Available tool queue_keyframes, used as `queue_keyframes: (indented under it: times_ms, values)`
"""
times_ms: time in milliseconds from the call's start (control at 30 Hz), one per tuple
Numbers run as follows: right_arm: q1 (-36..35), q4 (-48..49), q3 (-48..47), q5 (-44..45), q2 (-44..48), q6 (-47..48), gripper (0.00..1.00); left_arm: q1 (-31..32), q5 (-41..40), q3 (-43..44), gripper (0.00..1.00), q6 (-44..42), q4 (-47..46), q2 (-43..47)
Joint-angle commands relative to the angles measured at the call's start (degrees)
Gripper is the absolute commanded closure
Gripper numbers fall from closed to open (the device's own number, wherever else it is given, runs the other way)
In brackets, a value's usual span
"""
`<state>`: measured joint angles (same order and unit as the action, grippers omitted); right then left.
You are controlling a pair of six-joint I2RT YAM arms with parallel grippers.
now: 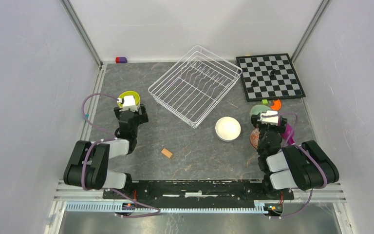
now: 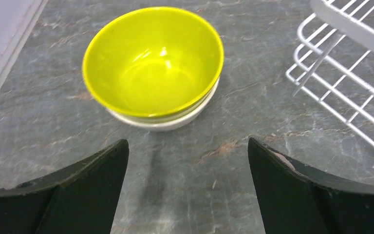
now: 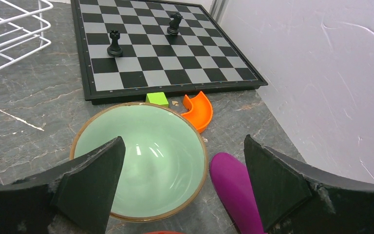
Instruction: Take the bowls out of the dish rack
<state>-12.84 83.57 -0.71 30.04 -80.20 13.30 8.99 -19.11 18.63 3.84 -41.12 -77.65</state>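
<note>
By the left edge, yellow bowl (image 2: pixel 152 63) sits ahead of left gripper (image 2: pixel 187 146); right gripper (image 3: pixel 183 143) over green bowl (image 3: pixel 143 165); both spread, empty.

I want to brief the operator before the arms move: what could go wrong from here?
1. The open right gripper hangs with one finger over the green bowl. A sideways move could shove it into the purple object or the orange piece beside it.
2. The yellow bowl sits nested in a white bowl just ahead of the open left gripper. A nudge could slide or tip the stack.
</note>
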Motion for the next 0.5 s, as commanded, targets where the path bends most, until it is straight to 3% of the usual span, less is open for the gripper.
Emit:
queue_keyframes:
  times_ms: [0, 33, 467]
  values:
    - [0.2, 5.6, 8.3, 0.5, 0.0, -0.3, 0.02, -2.1, 6.0, -0.3, 0.03, -5.2, -13.2, -5.0]
    - [0.2, 5.6, 8.3, 0.5, 0.0, -0.2, 0.02, -2.9, 7.3, 0.7, 0.02, -4.4, -9.1, -3.9]
    - [0.2, 5.6, 8.3, 0.5, 0.0, -0.3, 0.02, -3.4, 7.5, 0.7, 0.00, -4.4, -10.8, -5.0]
